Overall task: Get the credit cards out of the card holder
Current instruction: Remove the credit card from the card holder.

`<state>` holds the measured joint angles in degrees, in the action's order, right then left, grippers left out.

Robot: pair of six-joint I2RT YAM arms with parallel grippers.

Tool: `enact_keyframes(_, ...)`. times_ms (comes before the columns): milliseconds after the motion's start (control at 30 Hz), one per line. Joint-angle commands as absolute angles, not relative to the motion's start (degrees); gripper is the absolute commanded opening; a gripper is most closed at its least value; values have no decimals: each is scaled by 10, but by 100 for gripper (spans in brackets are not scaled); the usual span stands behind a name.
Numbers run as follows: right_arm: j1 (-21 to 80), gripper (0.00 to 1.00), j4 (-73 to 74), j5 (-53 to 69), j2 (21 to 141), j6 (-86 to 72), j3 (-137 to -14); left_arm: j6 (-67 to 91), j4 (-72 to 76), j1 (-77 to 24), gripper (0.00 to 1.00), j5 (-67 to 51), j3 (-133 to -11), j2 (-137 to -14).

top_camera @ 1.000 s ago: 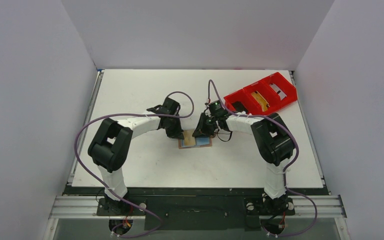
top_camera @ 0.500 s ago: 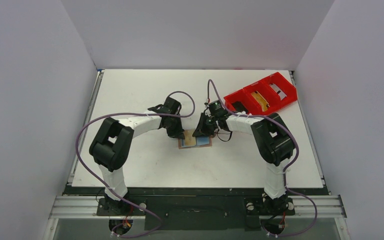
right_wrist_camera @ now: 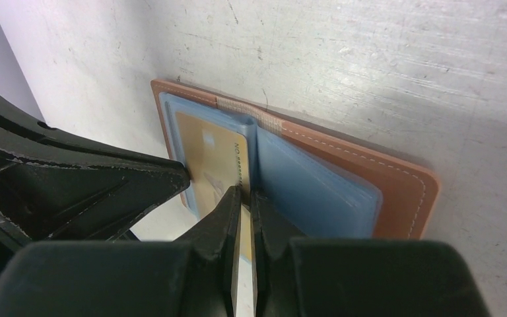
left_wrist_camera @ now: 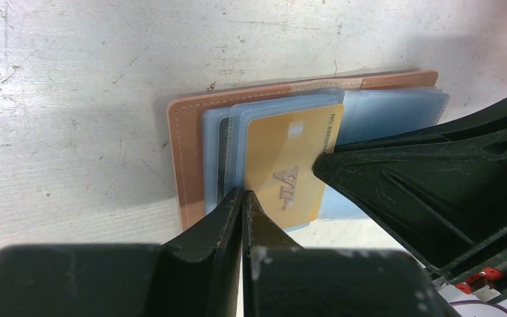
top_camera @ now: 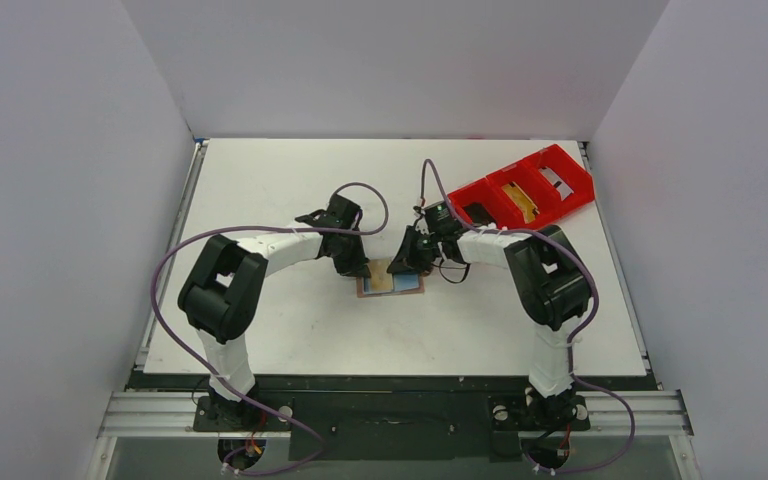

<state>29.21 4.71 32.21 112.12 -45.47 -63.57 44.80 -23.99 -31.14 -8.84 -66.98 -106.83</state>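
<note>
Card holder [top_camera: 390,283] lying open on the surface [left_wrist_camera: 72,66], between two tools.
Left tool [left_wrist_camera: 244,195], fully closed, pressing the sleeves flat as anchor; right tool [right_wrist_camera: 244,191], pinched near-shut, meeting the gold card [left_wrist_camera: 284,152] edge, seemingly for drawing it out; grip unconfirmed.

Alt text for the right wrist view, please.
The right gripper is shut at the near edge of a gold card in the open tan card holder on a white table. The left gripper touches the holder's left page.
</note>
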Motion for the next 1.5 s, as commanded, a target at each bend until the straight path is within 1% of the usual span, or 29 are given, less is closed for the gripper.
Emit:
enact_keyframes(0,278,0,58,305,1107,-434,-619,444,-273,-310,0,-32,-636,-1101)
enact_keyframes(1467,234,0,60,317,1077,-430,-596,444,-281,-304,0,-19,-636,-1102)
